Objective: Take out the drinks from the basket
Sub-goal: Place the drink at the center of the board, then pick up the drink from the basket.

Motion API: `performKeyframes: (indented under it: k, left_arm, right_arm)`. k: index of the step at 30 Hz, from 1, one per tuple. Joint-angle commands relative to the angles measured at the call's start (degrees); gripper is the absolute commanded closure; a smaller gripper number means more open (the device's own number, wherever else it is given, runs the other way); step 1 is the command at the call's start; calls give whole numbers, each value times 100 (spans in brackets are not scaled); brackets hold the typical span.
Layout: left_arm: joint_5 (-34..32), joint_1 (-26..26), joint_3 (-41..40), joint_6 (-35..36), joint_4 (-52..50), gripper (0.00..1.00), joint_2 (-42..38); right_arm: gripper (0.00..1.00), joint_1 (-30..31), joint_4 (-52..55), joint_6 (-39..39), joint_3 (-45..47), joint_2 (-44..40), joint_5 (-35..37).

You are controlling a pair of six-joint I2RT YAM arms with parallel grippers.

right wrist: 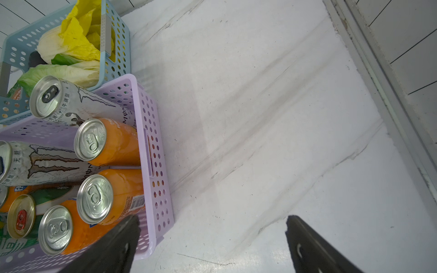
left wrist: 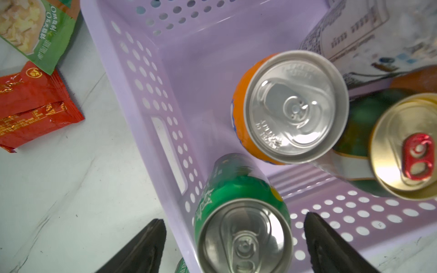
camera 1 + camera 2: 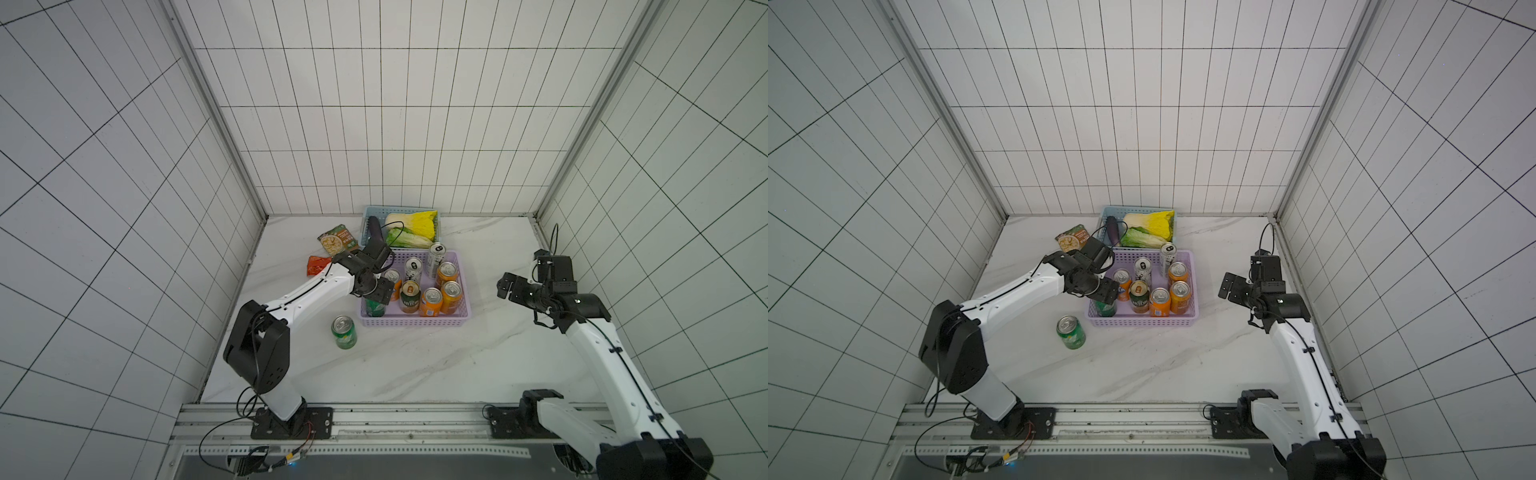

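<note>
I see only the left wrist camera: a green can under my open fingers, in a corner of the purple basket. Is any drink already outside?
Observer: One green can stands upright on the table, beside the basket's near left corner.
Operator: How many cans are inside?
Observer: Eight: four orange cans, two tall white cans, one dark green can, and the green one under your left fingers.
Operator: And the right side?
Observer: The right fingers hang open right of the basket, holding nothing.

The lilac basket point(image 2: 146, 78) is smooth plastic with holes; the orange can point(image 2: 295, 106) has a shiny metal top — so does the green can point(image 2: 243, 236); the red packet point(image 2: 30, 106) is glossy; the table point(image 1: 260, 118) looks like smooth marble.
</note>
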State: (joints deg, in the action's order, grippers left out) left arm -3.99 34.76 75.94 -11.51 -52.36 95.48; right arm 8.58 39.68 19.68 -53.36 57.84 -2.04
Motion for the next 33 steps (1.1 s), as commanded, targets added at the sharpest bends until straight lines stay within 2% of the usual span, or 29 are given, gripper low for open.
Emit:
performKeyframes:
  k: [1,12,18,24,33]
  left_arm:
    - [-8,57,162,49,-1,13,207]
    - [-69,147,153,-110,34,21,584]
    - [-131,148,153,-167,50,30,637]
    - [-145,158,147,-204,26,38,526]
    - [-231,253,204,-255,-126,41,136]
  right_arm:
    - [0,-66,83,-92,-192,-65,114]
    - [1,-66,81,-96,-210,-28,107]
    - [1,-65,81,-88,-223,-27,107]
    - [1,-62,79,-87,-248,-18,99]
    - [0,-62,79,-87,-233,-53,99]
